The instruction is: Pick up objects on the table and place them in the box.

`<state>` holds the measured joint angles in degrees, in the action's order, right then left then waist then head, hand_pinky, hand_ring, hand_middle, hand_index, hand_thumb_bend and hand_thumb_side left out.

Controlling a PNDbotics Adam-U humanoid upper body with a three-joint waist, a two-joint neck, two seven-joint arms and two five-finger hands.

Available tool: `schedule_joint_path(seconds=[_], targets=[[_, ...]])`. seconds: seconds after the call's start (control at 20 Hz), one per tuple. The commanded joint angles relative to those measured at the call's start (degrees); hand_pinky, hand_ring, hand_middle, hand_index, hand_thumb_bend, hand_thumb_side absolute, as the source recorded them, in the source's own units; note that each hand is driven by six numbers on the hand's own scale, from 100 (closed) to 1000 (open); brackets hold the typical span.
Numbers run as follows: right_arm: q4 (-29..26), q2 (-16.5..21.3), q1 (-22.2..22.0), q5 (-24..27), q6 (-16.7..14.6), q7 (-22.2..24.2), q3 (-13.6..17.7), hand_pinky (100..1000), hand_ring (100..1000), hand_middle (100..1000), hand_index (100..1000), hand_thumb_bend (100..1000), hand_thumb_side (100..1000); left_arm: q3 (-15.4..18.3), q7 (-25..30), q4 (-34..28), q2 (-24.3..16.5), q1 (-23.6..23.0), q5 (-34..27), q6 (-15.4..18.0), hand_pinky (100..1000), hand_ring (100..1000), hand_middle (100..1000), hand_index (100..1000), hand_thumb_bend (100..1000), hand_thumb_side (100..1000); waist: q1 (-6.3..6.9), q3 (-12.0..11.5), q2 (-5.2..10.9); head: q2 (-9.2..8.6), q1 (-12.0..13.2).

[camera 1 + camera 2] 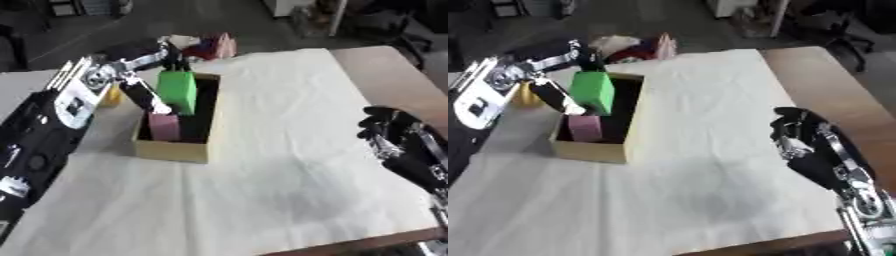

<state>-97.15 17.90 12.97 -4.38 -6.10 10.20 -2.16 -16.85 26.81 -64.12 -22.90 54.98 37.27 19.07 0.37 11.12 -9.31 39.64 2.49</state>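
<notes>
One green block (pixel 178 91), pinched by the left hand (pixel 150 80) over the yellow box (pixel 175 148) upper left, could tip onto the rim if released crooked.

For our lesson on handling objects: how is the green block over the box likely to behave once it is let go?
The green block looks rigid with flat faces, so it probably won't roll. Standing tall above the pink block in the box, it may tip when the left hand releases it.

no legible text, labels or nos
</notes>
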Motion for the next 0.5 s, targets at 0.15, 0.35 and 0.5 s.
schedule_joint_path(seconds=[0.15, 0.35, 0.5], targets=[[-0.9, 0.6, 1.1, 0.0, 0.0, 0.3, 0.1, 719, 624, 632, 810, 100, 396, -0.4, 0.5, 1.4, 1.1, 1.4, 2.7, 0.4, 710, 564, 526, 689, 497, 126, 0.04, 0.7, 0.45, -1.23, 0.2], [-1.0, 0.5, 1.0, 0.2, -0.2, 0.8, 0.2, 730, 633, 642, 817, 100, 412, -0.6, 1.2, 3.0, 1.6, 0.6, 4.0, 0.4, 714, 573, 539, 703, 500, 130, 0.14, 0.9, 0.35, -1.32, 0.0], [-0.6, 0.3, 1.4, 0.2, -0.4, 1.3, 0.2, 731, 636, 645, 819, 100, 415, -0.8, 3.4, 3.7, 1.5, 0.3, 4.2, 0.8, 722, 587, 556, 720, 491, 135, 0.16, 0.9, 0.39, -1.35, -0.1]])
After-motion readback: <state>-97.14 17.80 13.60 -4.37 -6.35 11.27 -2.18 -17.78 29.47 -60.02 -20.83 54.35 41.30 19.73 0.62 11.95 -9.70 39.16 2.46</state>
